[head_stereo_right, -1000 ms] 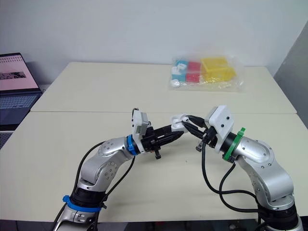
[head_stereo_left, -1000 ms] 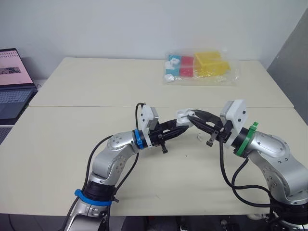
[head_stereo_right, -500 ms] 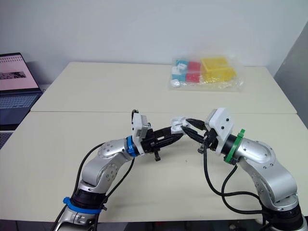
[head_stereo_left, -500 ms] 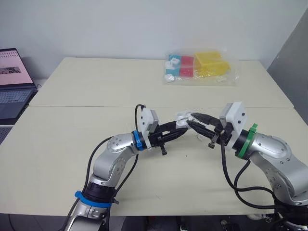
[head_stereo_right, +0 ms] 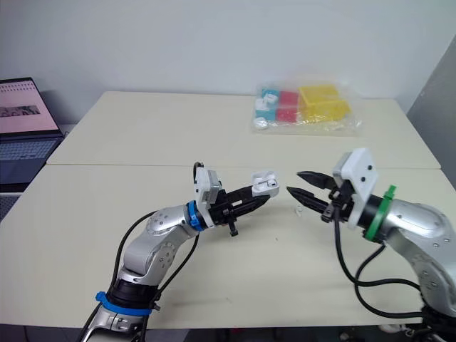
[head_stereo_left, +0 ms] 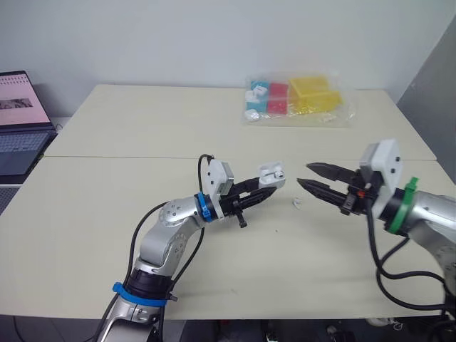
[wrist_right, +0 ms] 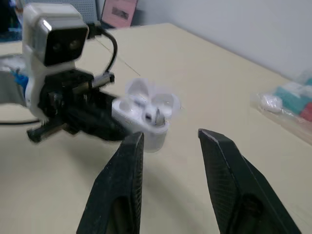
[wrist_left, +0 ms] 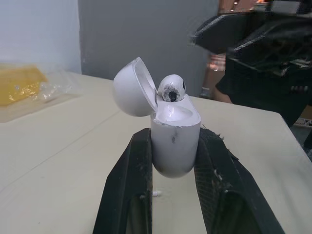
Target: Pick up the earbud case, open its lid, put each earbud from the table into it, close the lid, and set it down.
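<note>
Earbud case (head_stereo_left: 269, 175) grasped by left claw (wrist_left: 174, 132), held off the desk (head_stereo_left: 142, 128). Its lid (wrist_left: 131, 87) is open, with one earbud (wrist_left: 170, 88) seated inside. To the case's right, right claw (head_stereo_left: 303, 174) is released, fingers spread, no contact. The second earbud (head_stereo_left: 297, 204) lies on the desk below and right of the case.

right gripper (head_stereo_left: 303, 174) | pulled away from earbud case (head_stereo_left: 271, 173) (fingers (head_stereo_left: 328, 170) apart)
</note>
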`<state>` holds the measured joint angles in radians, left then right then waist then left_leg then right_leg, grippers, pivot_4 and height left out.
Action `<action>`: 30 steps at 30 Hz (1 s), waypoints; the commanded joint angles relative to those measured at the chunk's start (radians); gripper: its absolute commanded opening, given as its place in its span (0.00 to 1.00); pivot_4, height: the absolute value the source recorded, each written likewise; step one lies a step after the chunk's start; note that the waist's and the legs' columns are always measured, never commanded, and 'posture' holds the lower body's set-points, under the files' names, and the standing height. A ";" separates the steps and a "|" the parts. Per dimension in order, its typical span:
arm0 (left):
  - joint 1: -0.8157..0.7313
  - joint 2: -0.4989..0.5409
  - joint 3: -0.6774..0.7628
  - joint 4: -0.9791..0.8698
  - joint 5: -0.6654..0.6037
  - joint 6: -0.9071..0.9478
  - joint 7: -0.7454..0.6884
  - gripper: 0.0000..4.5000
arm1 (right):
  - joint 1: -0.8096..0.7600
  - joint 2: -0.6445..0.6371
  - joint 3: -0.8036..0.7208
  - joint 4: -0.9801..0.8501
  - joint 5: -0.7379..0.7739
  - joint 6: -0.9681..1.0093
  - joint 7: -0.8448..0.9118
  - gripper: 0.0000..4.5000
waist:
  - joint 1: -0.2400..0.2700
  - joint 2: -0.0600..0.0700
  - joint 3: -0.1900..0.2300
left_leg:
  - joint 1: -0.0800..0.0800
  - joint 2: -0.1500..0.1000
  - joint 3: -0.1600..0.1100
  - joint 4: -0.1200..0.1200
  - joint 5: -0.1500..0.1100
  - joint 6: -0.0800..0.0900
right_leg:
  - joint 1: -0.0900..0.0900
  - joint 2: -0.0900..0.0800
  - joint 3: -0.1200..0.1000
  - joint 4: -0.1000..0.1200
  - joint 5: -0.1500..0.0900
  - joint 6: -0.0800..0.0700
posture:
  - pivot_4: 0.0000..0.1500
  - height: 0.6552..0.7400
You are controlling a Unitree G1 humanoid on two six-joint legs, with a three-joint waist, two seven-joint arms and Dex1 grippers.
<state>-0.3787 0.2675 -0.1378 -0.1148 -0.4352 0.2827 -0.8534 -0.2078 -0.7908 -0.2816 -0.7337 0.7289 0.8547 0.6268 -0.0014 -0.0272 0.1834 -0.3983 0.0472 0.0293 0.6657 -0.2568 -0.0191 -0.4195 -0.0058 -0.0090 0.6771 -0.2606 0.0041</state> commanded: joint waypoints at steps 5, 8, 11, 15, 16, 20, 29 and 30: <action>-0.011 0.051 0.032 -0.010 0.021 -0.044 -0.009 0.18 | 0.084 0.070 0.174 0.017 -0.159 -0.002 -0.169 0.49 | -0.005 0.000 0.000 | 0.001 0.000 0.000 -0.001 0.000 0.000 | -0.001 0.001 0.002 0.001 0.000 0.000 | 1.00 0.96; -0.013 0.057 0.027 -0.014 0.028 -0.048 -0.013 0.18 | 0.068 0.137 0.295 0.084 -0.285 -0.053 -0.250 0.68 | -0.005 0.000 0.000 | 0.001 0.000 0.000 0.000 0.000 0.000 | -0.001 0.001 0.001 0.001 0.000 0.000 | 1.00 0.96; -0.013 0.056 0.027 -0.020 0.025 -0.042 -0.009 0.18 | 0.052 0.209 0.330 0.142 -0.349 -0.068 -0.314 0.77 | -0.004 0.000 0.000 | 0.000 0.000 0.000 0.000 0.000 0.000 | -0.001 0.000 0.001 0.001 0.000 0.000 | 1.00 0.96; -0.010 0.059 0.016 -0.037 0.027 -0.031 -0.008 0.18 | 0.015 0.319 0.342 0.281 -0.425 -0.062 -0.412 0.77 | -0.004 0.000 0.000 | 0.000 0.000 0.000 0.000 0.000 0.000 | -0.001 0.000 0.002 0.000 0.000 0.000 | 1.00 0.96; -0.009 0.061 0.015 -0.038 0.027 -0.031 -0.009 0.18 | 0.009 0.332 0.340 0.296 -0.433 -0.068 -0.412 0.77 | -0.003 0.000 0.000 | 0.000 0.000 0.000 0.000 0.000 0.000 | -0.001 0.000 0.001 0.000 0.000 0.000 | 1.00 0.96; -0.007 0.065 0.015 -0.040 0.026 -0.028 -0.009 0.18 | -0.005 0.339 0.358 0.327 -0.474 -0.089 -0.393 0.77 | -0.003 0.000 0.000 | 0.000 0.000 0.000 -0.001 0.000 0.000 | -0.001 0.000 0.001 0.000 0.000 0.000 | 1.00 0.96; -0.004 0.068 0.013 -0.048 0.026 -0.021 -0.009 0.18 | -0.046 0.367 0.396 0.397 -0.500 -0.053 -0.353 0.77 | -0.004 0.000 0.000 | 0.000 0.000 0.000 -0.001 0.000 0.000 | -0.001 0.000 0.001 0.001 0.000 0.000 | 1.00 0.96; -0.003 0.068 0.013 -0.049 0.026 -0.021 -0.008 0.18 | -0.048 0.368 0.400 0.397 -0.502 -0.049 -0.348 0.77 | -0.004 0.000 0.000 | 0.000 0.001 0.000 -0.001 0.000 0.000 | -0.001 0.000 0.001 0.000 0.000 0.000 | 1.00 0.96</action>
<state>-0.3788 0.3309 -0.1234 -0.1148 -0.4060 0.2640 -0.8620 -0.2364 -0.4217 0.1173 -0.3174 0.2335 0.8057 0.2662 -0.0052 -0.0272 0.1834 -0.3985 0.0478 0.0296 0.6649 -0.2568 -0.0191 -0.4208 -0.0053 -0.0077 0.6773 -0.2606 0.0040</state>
